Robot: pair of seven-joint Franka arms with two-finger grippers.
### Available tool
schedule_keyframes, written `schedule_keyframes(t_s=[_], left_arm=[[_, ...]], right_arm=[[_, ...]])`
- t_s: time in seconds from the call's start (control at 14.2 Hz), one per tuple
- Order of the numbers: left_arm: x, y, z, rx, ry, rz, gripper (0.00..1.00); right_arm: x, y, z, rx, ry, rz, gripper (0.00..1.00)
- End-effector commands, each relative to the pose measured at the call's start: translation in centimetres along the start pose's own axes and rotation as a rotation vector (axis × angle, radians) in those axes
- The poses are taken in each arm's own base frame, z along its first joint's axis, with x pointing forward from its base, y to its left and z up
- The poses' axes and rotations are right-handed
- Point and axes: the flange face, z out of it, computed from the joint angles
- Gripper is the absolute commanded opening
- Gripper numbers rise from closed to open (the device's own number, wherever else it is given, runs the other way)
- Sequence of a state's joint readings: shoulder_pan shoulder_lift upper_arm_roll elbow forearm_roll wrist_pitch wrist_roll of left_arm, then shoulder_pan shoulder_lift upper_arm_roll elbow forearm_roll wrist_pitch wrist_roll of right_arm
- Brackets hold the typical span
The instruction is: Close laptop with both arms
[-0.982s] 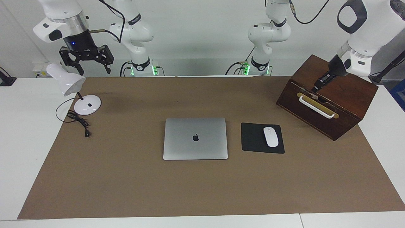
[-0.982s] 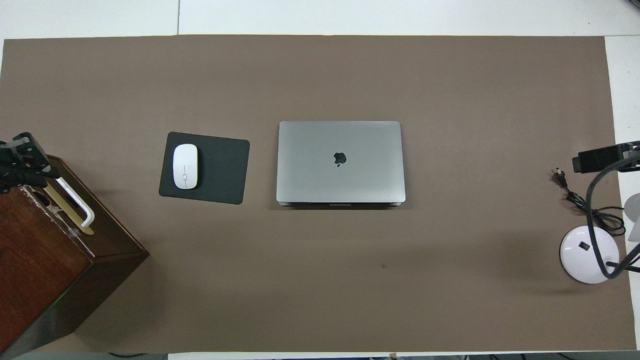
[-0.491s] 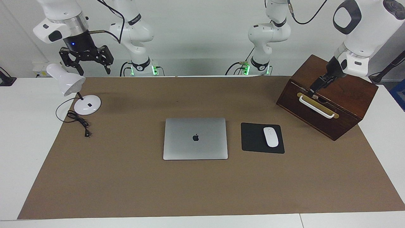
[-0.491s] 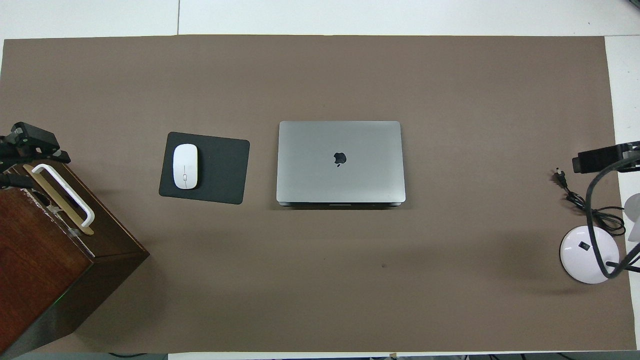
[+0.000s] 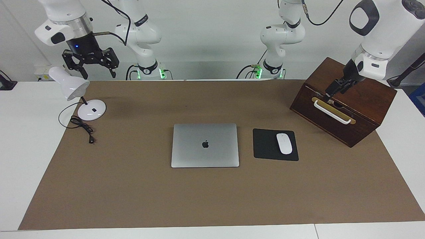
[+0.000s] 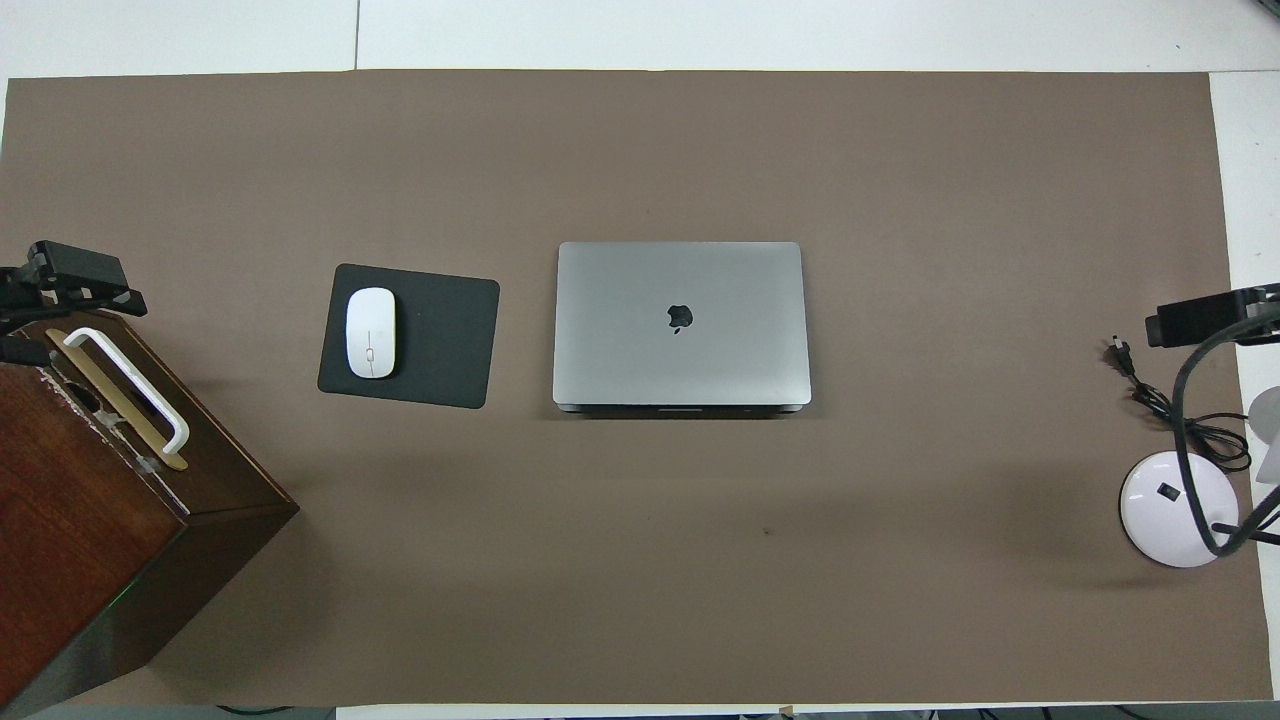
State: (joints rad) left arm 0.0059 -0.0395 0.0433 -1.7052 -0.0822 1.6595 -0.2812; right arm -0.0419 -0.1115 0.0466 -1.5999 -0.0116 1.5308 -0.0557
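Note:
The silver-grey laptop [image 5: 205, 152] lies flat on the brown mat in the middle of the table, lid down with the apple logo up; it also shows in the overhead view [image 6: 682, 360]. My left gripper [image 5: 333, 90] hangs over the wooden box, just above its white handle [image 5: 332, 112]; it shows in the overhead view [image 6: 75, 280] too. My right gripper [image 5: 95, 68] is open and empty, up in the air over the white desk lamp at the right arm's end. Both are well apart from the laptop.
A black mouse pad [image 5: 265, 146] with a white mouse [image 5: 284, 143] lies beside the laptop toward the left arm's end. The dark wooden box [image 5: 365, 96] stands at that end. The lamp [image 5: 71, 87] and its cable [image 5: 83, 127] are at the right arm's end.
My left gripper has opened fully above the box's handle. The right gripper and the laptop have not visibly moved.

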Motion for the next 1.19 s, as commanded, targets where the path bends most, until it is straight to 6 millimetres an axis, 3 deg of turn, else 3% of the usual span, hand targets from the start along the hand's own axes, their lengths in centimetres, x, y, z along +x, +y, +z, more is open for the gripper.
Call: schedule_keyframes(t_s=[0.0, 0.14, 0.35, 0.7, 0.91, 1.12], left_arm=[[0.9, 0.4, -1.5, 0.035, 0.033, 0.057, 1.0], [0.2, 1.6, -2.0, 0.04, 0.021, 0.083, 1.0], [-0.6, 1.8, -1.6, 0.069, -0.036, 0.283, 1.0], [0.1, 2.4, -2.3, 0.039, 0.043, 0.143, 1.0], [-0.2, 2.4, -2.5, 0.044, 0.035, 0.146, 1.0], [-0.7, 4.4, -2.5, 0.04, 0.065, 0.183, 1.0]], right_arm=[[-0.8, 0.0, 0.0, 0.024, 0.002, -0.005, 1.0], [-0.8, 0.1, 0.0, 0.025, 0.002, -0.003, 1.0], [-0.9, 0.1, 0.5, 0.025, -0.009, -0.003, 1.0], [-1.0, 0.2, 0.3, 0.025, -0.004, -0.002, 1.0], [-0.9, 0.2, 0.3, 0.025, -0.004, -0.005, 1.0], [-1.0, 0.2, 0.3, 0.025, -0.004, -0.006, 1.0]])
